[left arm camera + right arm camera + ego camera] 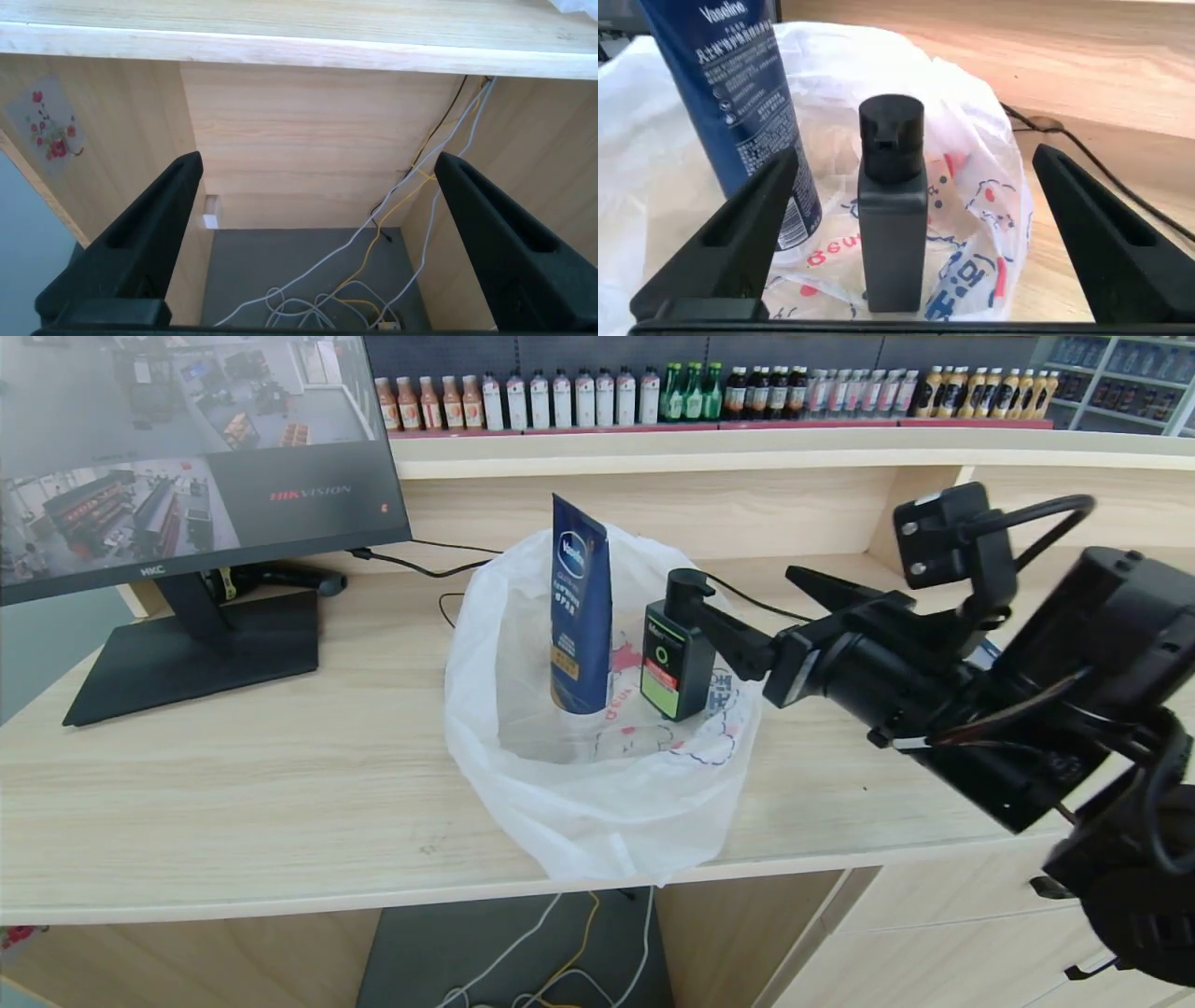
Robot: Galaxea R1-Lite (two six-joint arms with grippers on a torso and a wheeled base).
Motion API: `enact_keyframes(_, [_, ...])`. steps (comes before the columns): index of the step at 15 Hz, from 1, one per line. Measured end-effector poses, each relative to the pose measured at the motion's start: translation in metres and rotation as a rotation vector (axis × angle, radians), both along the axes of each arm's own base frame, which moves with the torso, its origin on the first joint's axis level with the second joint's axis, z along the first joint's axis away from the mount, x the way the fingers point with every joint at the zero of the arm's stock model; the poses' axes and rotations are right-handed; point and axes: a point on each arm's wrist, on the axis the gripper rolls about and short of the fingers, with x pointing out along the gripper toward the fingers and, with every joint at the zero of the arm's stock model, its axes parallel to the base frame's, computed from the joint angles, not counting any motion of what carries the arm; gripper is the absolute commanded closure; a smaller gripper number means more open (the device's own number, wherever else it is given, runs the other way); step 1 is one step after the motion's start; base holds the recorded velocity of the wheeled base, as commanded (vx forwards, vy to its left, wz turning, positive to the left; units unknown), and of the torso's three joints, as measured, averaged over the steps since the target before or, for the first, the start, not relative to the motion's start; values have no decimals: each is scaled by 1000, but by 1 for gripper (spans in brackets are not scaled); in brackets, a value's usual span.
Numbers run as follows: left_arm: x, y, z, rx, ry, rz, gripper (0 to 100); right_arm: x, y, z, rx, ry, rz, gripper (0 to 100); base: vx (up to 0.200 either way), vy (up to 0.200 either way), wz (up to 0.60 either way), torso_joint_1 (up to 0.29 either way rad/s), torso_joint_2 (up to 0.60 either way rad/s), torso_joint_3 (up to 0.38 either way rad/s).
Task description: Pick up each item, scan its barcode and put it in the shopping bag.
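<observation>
Right pincer [917, 159] hangs released by the black bottle [892, 224] (upright in the shopping bag [994, 121] beside the blue tube [738, 103]); left pincer [320, 161] likewise released.

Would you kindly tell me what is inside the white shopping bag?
A blue tube and a dark bottle stand upright inside the shopping bag; its near wall may hide anything lower.

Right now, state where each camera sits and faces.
Head: up high, facing forward and down at the counter; open right gripper shows.
Left wrist: low, facing cables under the counter, open left gripper framing them.
Right wrist: facing black bottle and blue tube in the shopping bag, that gripper framing them.
Shared: head and right wrist both see those three.
</observation>
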Motion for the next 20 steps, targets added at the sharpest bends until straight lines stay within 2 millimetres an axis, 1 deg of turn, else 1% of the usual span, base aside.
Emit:
enact_keyframes(1, [0,0,0,0,0,0,0,-13,-11,5,13,-7,-2,0,0,0,0,0,0,0])
enact_keyframes(3, [0,0,0,0,0,0,0,-41,-33,5,19,-3,-9,0,0,0,0,0,0,0])
enact_keyframes(5, [0,0,0,0,0,0,0,-78,-62,-3,12,16,-22,0,0,0,0,0,0,0])
enact_keyframes(7, [0,0,0,0,0,0,0,-110,-85,-14,-7,51,-30,0,0,0,0,0,0,0])
enact_keyframes(10, [0,0,0,0,0,0,0,-161,-119,-38,-56,147,-37,0,0,0,0,0,0,0])
enact_keyframes(12, [0,0,0,0,0,0,0,-194,-141,-60,-104,225,-39,0,0,0,0,0,0,0])
enact_keyframes(14, [0,0,0,0,0,0,0,-223,-159,-85,-149,296,-36,0,0,0,0,0,0,0])
enact_keyframes(16, [0,0,0,0,0,0,0,-243,-173,-106,-172,332,-31,0,0,0,0,0,0,0])
enact_keyframes(17, [0,0,0,0,0,0,0,-249,-176,-114,-167,325,-29,0,0,0,0,0,0,0])
enact_keyframes(18, [0,0,0,0,0,0,0,-253,-179,-117,-151,299,-29,0,0,0,0,0,0,0])
enact_keyframes(20, [0,0,0,0,0,0,0,-256,-181,-131,-154,283,-31,0,0,0,0,0,0,0])
